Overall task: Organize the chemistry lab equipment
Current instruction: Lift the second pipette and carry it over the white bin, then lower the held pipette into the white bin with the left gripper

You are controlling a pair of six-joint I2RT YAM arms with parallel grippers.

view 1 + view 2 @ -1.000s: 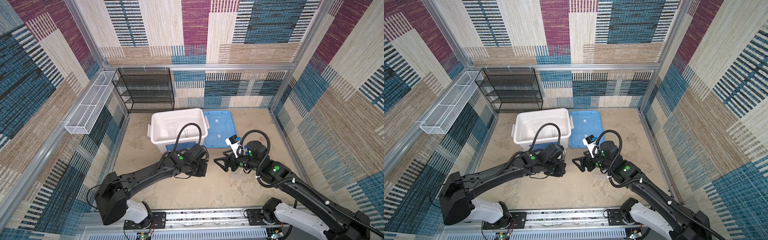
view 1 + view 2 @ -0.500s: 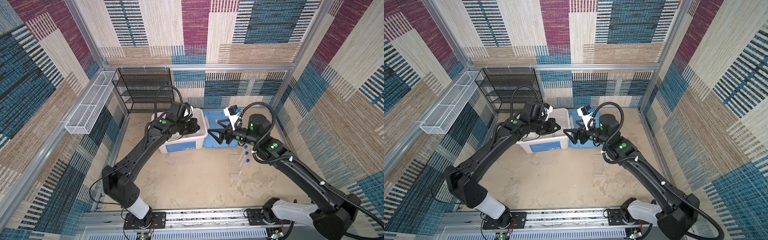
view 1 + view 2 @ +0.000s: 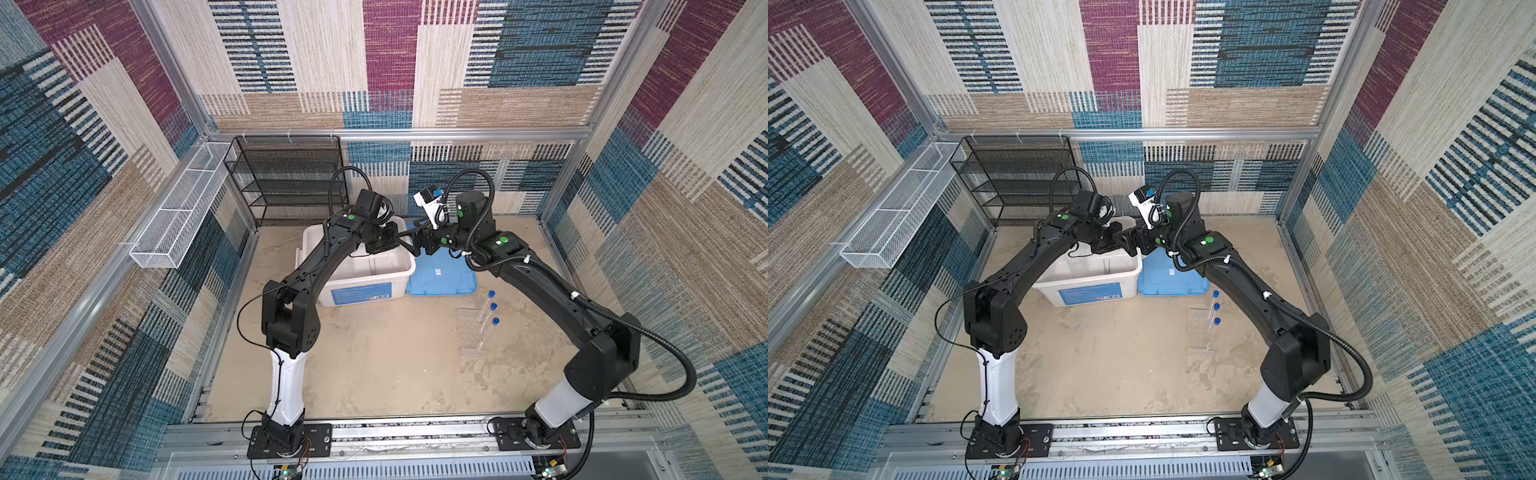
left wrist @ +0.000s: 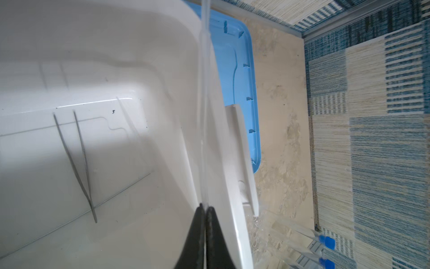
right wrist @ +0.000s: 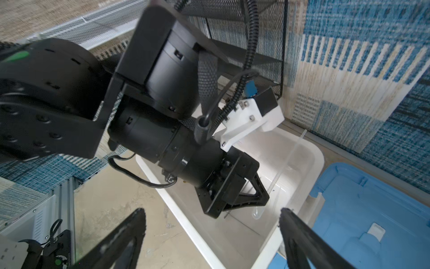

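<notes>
Test tubes [image 3: 487,319]: three blue-capped, in clear rack [image 3: 469,328] at 4 o'clock of white bin [image 3: 405,274]. Left gripper [image 4: 205,210] clamped on a thin clear pipette-like stick [image 4: 204,93] over bin; tweezers [image 4: 79,160] and thin rod [image 4: 121,191] still inside. Right gripper [image 5: 213,235] spread, empty. Judged roughly half done.

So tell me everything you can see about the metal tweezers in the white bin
The metal tweezers are thin and grey, with two slim prongs that spread apart at one end and join in a narrow tip at the other, forming a long V. They lie flat on the floor of the open white bin, partly in shadow, with a fine straight line crossing near the joined tip. Neither pincer touches them; the left pincer is shut on a thin clear rod above the bin's rim.
</notes>
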